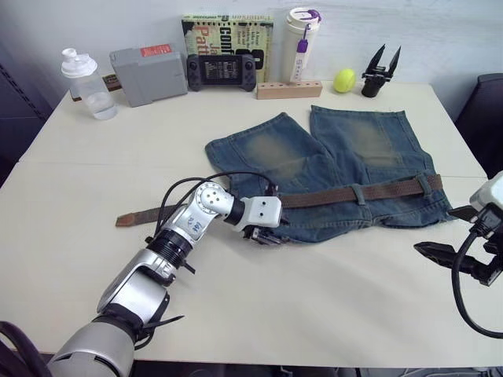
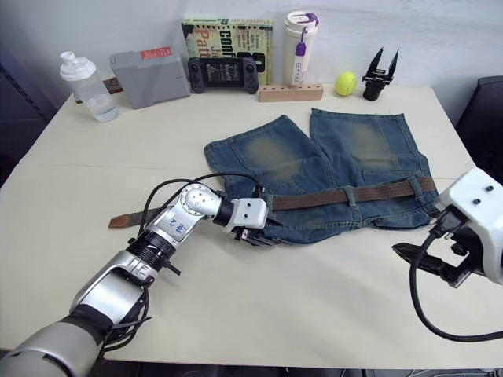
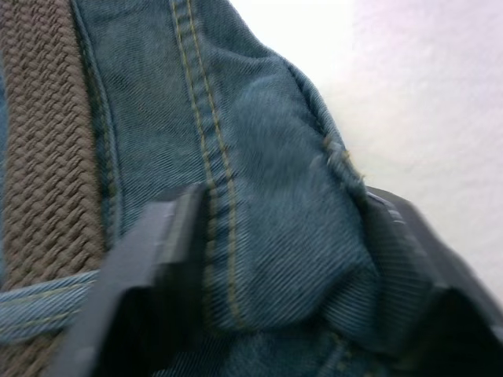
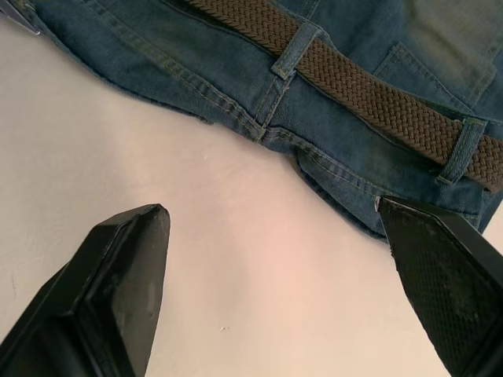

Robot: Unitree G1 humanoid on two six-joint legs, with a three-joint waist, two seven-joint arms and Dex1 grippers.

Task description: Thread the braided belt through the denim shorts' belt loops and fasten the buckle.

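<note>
Two end effectors at one pair of denim shorts point(image 1: 338, 169) on the desk point(image 1: 94, 196).

Nearest, the right end effector point(image 4: 271, 259) hangs spread wide over bare desk just off the waistband edge, touching nothing. The left end effector point(image 3: 275, 259) pinches a fold of denim at the waistband's left end, fingers point(image 3: 149, 267) either side of the cloth. One braided belt point(image 1: 357, 191) lies along the waistband under three visible belt loops point(image 1: 358, 193), its tan tip point(image 1: 137, 217) trailing onto the desk to the left. Farther back stand two bottles: a clear shaker point(image 1: 88, 82), partly filled, and a white tumbler point(image 1: 302, 43) with contents hidden; also one grey box point(image 1: 145, 72), one game console point(image 1: 220, 71), one book point(image 1: 228, 35), one wooden block point(image 1: 288, 89), one yellow ball point(image 1: 344, 80) and one spare black gripper point(image 1: 381, 71).
</note>
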